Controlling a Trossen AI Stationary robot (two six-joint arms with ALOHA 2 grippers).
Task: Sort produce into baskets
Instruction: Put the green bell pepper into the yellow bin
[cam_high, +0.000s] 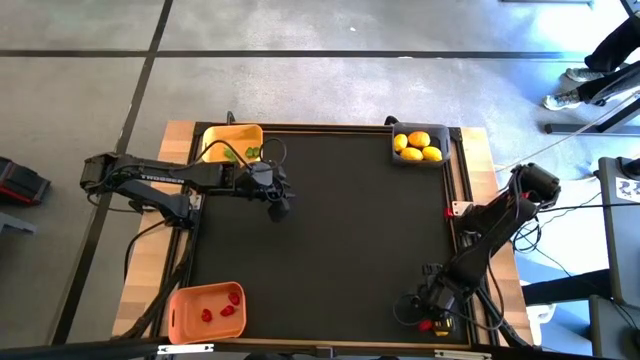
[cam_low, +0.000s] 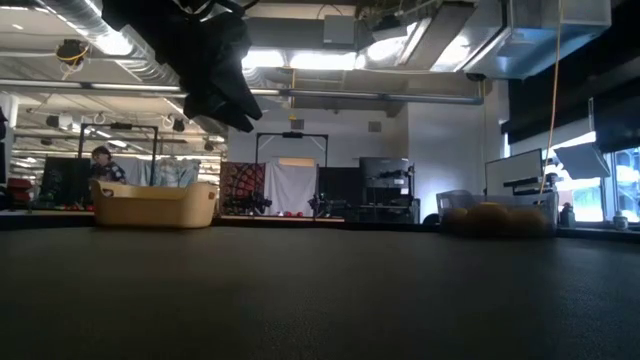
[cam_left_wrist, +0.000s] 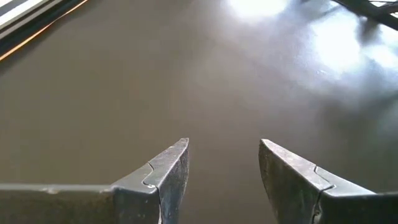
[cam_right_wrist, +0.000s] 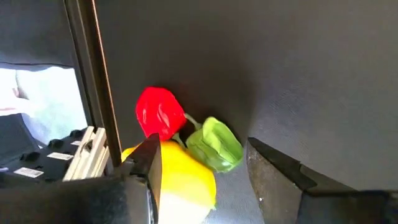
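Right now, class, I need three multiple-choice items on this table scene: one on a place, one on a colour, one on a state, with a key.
1. Where do small red toy pieces lie?
A. shallow orange plastic basket
B. blue bowl
C. white plate

2. What colour are the small pieces in the shallow yellow plastic basket?
A. red
B. green
C. blue

3. How is the left gripper?
A. shut on a lemon
B. shut on a red piece
C. open, empty

Key:
1 A, red pieces sit inside the orange basket.
2 B, green pieces show by its rim.
3 C, the left wrist view shows its fingers apart over bare black mat.
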